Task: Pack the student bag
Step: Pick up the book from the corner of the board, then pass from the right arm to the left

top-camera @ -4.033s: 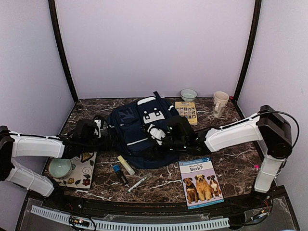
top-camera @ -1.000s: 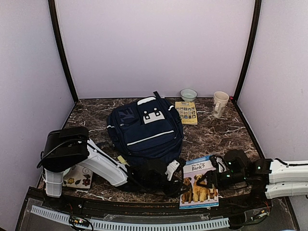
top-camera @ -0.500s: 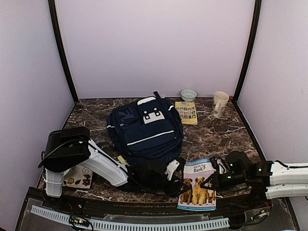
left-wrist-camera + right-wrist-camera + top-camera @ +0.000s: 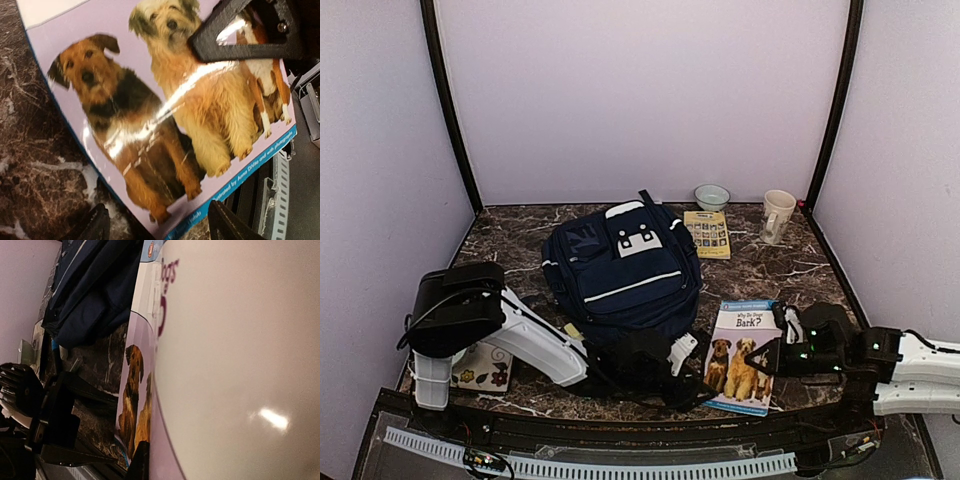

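Note:
The student bag [image 4: 620, 265] lies flat in the middle of the table, navy with white stripes; its edge also shows in the right wrist view [image 4: 95, 285]. A book with three dogs on its cover [image 4: 740, 355] is tilted up off the table at the front right. My right gripper [image 4: 767, 358] is shut on the book's right edge, and the cover [image 4: 225, 365] fills its wrist view. My left gripper [image 4: 692, 385] stands open just left of the book. The book's lower corner [image 4: 165, 125] hangs over the left gripper's spread fingertips [image 4: 97, 225].
A small bowl [image 4: 712, 196], a white mug [image 4: 778, 215] and a yellow card book [image 4: 707, 232] stand at the back right. A floral mat [image 4: 480, 365] lies by the left arm's base. A yellow marker [image 4: 572, 331] peeks out beside the bag.
My right gripper has shut on the dog book, lifted it off the table and carried it up and to the right. The left gripper has stayed open beside it.

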`<state>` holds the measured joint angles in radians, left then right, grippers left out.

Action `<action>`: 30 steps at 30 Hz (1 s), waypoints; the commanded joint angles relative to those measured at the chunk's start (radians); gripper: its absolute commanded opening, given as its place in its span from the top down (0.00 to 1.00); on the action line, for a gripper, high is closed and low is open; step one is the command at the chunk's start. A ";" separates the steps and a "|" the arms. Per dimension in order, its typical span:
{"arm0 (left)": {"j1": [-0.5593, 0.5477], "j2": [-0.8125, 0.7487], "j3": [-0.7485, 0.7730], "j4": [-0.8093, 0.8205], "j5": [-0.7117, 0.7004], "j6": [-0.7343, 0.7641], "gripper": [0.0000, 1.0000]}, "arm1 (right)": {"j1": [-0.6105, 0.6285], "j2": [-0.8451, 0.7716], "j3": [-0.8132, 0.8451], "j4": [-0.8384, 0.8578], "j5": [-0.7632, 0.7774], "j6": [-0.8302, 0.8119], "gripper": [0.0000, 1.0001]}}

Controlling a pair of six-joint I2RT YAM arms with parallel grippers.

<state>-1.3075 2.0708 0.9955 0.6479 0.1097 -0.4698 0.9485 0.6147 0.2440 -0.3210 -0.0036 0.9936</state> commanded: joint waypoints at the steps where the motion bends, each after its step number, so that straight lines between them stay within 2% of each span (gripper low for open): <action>1: 0.000 -0.097 0.017 -0.157 -0.102 0.108 0.29 | -0.004 -0.052 0.065 -0.026 0.174 -0.081 1.00; 7: 0.007 -0.213 -0.021 -0.183 -0.266 0.295 0.24 | -0.004 -0.089 0.103 0.076 0.237 -0.208 1.00; 10: 0.009 -0.288 -0.037 -0.228 -0.361 0.371 0.10 | -0.004 -0.060 0.120 0.135 0.247 -0.276 1.00; 14: 0.053 -0.349 0.006 -0.391 -0.342 0.439 0.05 | -0.003 0.016 0.164 0.187 0.249 -0.385 1.00; 18: 0.172 -0.467 -0.047 -0.390 -0.147 0.467 0.06 | -0.004 0.094 0.209 0.254 0.209 -0.530 1.00; 22: 0.300 -0.579 -0.099 -0.373 0.159 0.476 0.07 | -0.003 0.166 0.232 0.356 0.106 -0.655 1.00; 26: 0.382 -0.614 -0.089 -0.378 0.397 0.507 0.08 | -0.001 0.268 0.266 0.431 -0.070 -0.757 1.00; 30: 0.447 -0.608 -0.077 -0.356 0.533 0.525 0.08 | 0.009 0.346 0.286 0.499 -0.189 -0.836 1.00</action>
<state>-0.9005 1.4708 0.9119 0.2874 0.4038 0.0124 0.9489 0.9188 0.4854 0.0105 -0.0299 0.2863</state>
